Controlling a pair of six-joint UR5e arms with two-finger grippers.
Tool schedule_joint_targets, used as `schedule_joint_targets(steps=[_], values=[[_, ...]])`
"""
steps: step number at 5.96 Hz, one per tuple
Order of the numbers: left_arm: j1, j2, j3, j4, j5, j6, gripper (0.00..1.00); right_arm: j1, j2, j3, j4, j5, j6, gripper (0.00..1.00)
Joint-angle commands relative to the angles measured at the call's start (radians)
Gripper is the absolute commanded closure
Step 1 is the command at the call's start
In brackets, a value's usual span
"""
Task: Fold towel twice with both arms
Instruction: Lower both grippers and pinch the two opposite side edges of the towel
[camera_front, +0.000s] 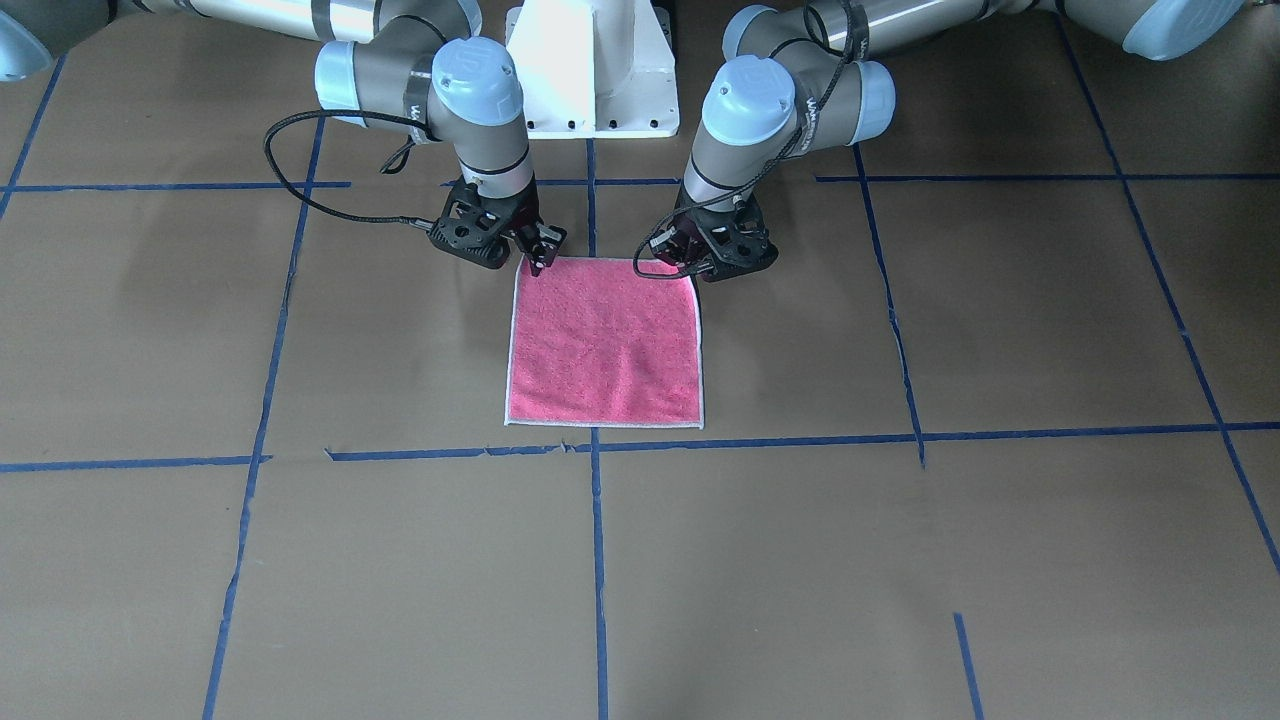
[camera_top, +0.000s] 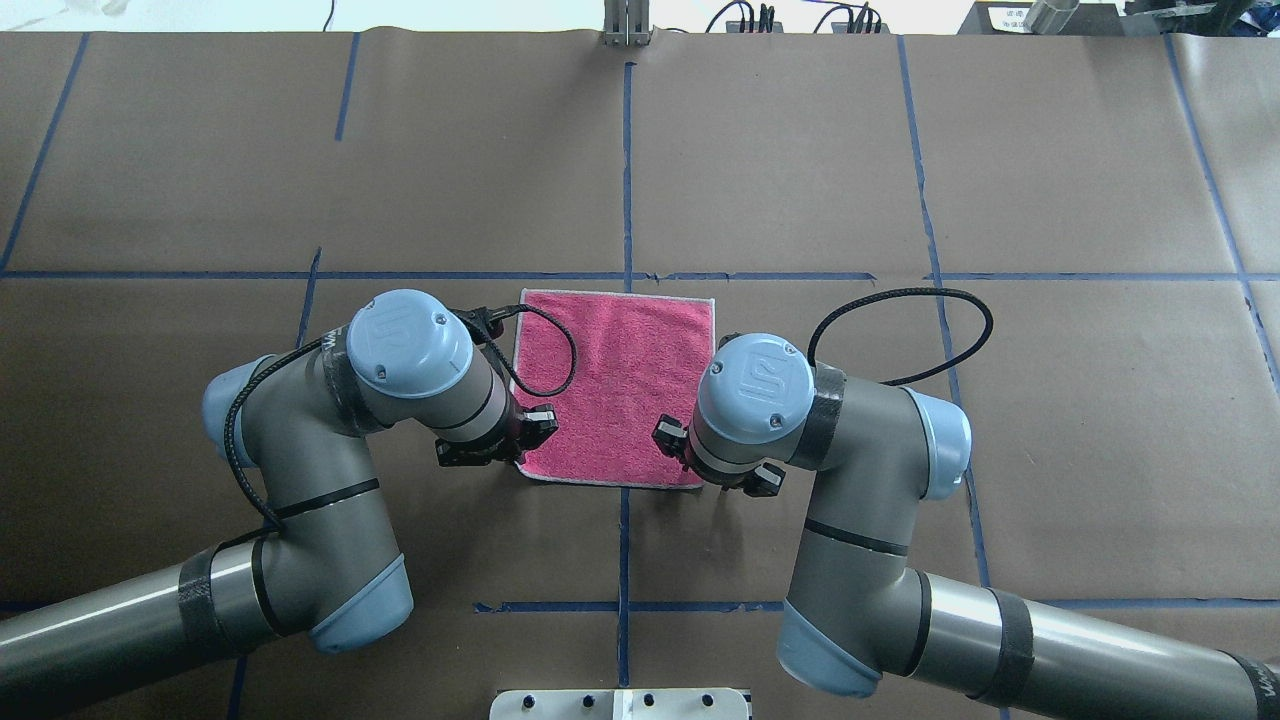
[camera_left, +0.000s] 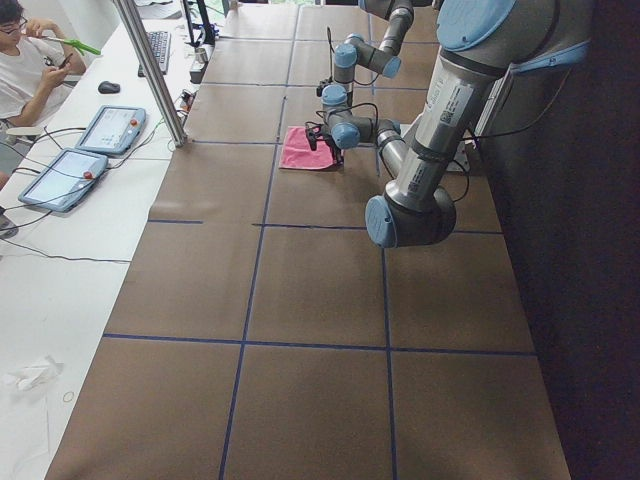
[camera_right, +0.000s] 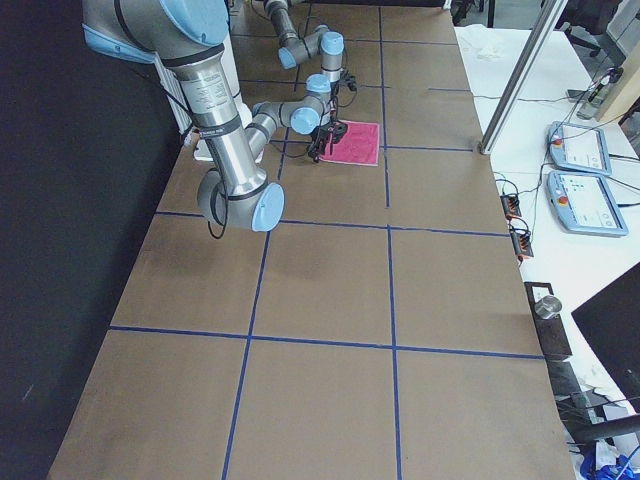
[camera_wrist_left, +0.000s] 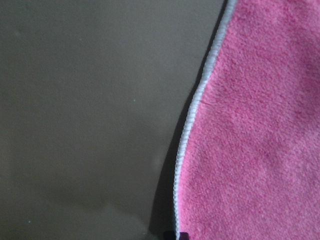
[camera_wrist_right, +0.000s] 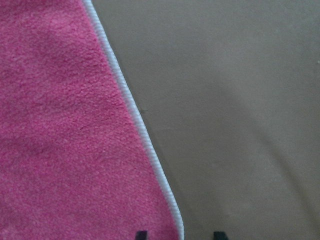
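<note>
The towel (camera_front: 605, 340) lies flat and pink face up on the brown table, and also shows in the overhead view (camera_top: 620, 380). My left gripper (camera_front: 697, 268) is at its near corner on my left (camera_top: 520, 458). In the left wrist view its tips (camera_wrist_left: 176, 235) meet at the light grey border (camera_wrist_left: 192, 115), which is slightly raised over a shadow. My right gripper (camera_front: 537, 262) is at the other near corner (camera_top: 705, 480). In the right wrist view its tips (camera_wrist_right: 179, 234) stand apart on either side of the towel's border (camera_wrist_right: 125, 95).
The white pedestal base (camera_front: 595, 70) stands behind the towel on the robot's side. Blue tape lines (camera_front: 597, 560) cross the brown table. Black cables loop from both wrists (camera_top: 900, 330). An operator (camera_left: 25, 60), tablets and a metal post (camera_left: 150, 70) are beside the table.
</note>
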Motion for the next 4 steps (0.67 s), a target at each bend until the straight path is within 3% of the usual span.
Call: schedule_joint_targets(steps=[1, 2, 4], values=[[0.0, 0.0, 0.001, 0.0, 0.0, 0.0, 1.0, -0.002, 0.0, -0.002, 0.0, 0.0, 0.0, 0.63], [0.0, 0.0, 0.001, -0.002, 0.0, 0.0, 1.0, -0.004, -0.001, -0.002, 0.0, 0.0, 0.0, 0.65], [0.0, -0.001, 0.001, -0.002, 0.0, -0.005, 1.0, -0.004, 0.0, 0.003, -0.001, 0.0, 0.0, 0.93]])
